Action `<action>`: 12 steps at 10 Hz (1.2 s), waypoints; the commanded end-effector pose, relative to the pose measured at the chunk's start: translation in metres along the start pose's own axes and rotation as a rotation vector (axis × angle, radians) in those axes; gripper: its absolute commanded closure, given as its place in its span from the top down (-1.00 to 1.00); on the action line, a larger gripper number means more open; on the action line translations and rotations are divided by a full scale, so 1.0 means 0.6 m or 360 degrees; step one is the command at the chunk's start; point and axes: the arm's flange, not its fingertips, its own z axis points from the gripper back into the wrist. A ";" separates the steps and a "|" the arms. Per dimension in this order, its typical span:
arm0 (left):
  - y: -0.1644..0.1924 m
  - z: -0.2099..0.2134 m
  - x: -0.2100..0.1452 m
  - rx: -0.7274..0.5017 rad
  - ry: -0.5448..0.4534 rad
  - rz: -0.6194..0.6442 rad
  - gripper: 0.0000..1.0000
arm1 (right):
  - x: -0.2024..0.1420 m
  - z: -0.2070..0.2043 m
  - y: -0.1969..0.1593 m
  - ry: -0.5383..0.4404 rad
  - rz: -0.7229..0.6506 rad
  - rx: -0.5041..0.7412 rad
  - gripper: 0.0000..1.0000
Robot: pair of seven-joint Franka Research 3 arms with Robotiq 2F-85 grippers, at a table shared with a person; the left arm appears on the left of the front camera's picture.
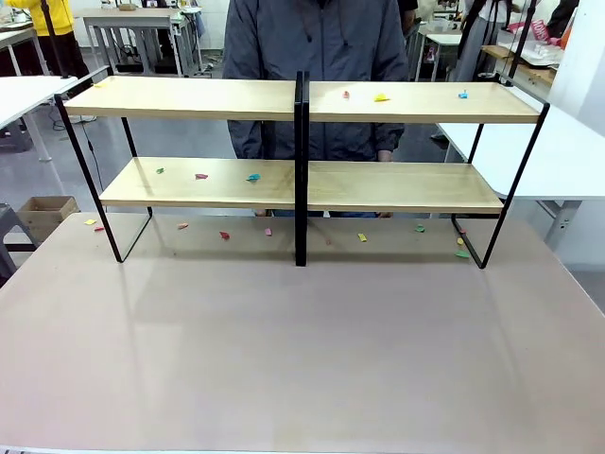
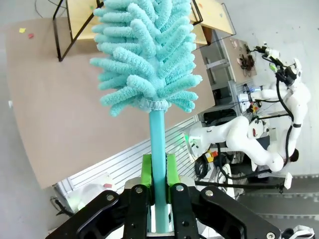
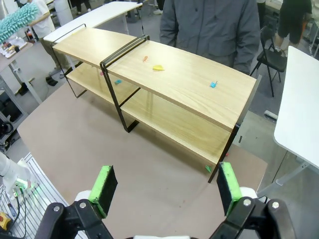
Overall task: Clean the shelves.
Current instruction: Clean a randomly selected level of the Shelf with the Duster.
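Pale bench spread across the lower half of the front view. The shelves stood across the upper half, with a person behind them at top centre. Coloured scraps lay on both tiers and on the bench beneath. The left claw was clamped tight on the handle of a teal duster, whose fluffy head pointed to the top of the left wrist view. The right claw gaped wide and empty at the bottom of its view. Sweeping would likely go best from the top boards down, drawing scraps towards one end, with the head kept flat and clear of the centre post.
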 end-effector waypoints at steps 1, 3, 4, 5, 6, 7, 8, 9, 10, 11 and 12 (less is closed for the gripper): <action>-0.057 -0.061 0.058 0.0063 -0.0016 -0.0004 -0.74 | 0.001 0.000 0.001 -0.0012 0.0002 0.0011 1.00; -0.115 -0.134 0.131 0.0377 0.0054 -0.0060 -0.74 | 0.001 0.000 0.001 -0.0012 0.0002 0.0011 1.00; -0.140 -0.165 0.154 0.0498 0.0124 -0.0035 -0.74 | 0.001 0.000 0.001 -0.0012 0.0002 0.0011 1.00; -0.162 -0.199 0.165 0.0625 0.0214 -0.0091 -0.74 | 0.001 0.000 0.001 -0.0012 0.0002 0.0011 1.00; -0.178 -0.238 0.170 0.0736 0.0274 -0.0120 -0.74 | 0.001 0.000 0.001 -0.0012 0.0002 0.0011 1.00; -0.184 -0.276 0.176 0.0840 0.0358 -0.0133 -0.74 | 0.001 0.000 0.001 -0.0012 0.0002 0.0011 1.00; -0.179 -0.302 0.178 0.0912 0.0440 -0.0163 -0.74 | 0.001 0.000 0.001 -0.0012 0.0002 0.0011 1.00; -0.176 -0.317 0.183 0.0952 0.0459 -0.0188 -0.74 | 0.001 0.000 0.001 -0.0012 0.0002 0.0011 1.00; -0.173 -0.330 0.190 0.0957 0.0481 -0.0193 -0.74 | 0.001 0.000 0.001 -0.0012 0.0002 0.0011 1.00; -0.166 -0.341 0.200 0.1002 0.0437 -0.0162 -0.74 | 0.001 0.000 0.001 -0.0012 0.0002 0.0011 1.00; -0.158 -0.354 0.210 0.1048 0.0440 -0.0128 -0.74 | 0.001 0.000 0.001 -0.0012 0.0002 0.0011 1.00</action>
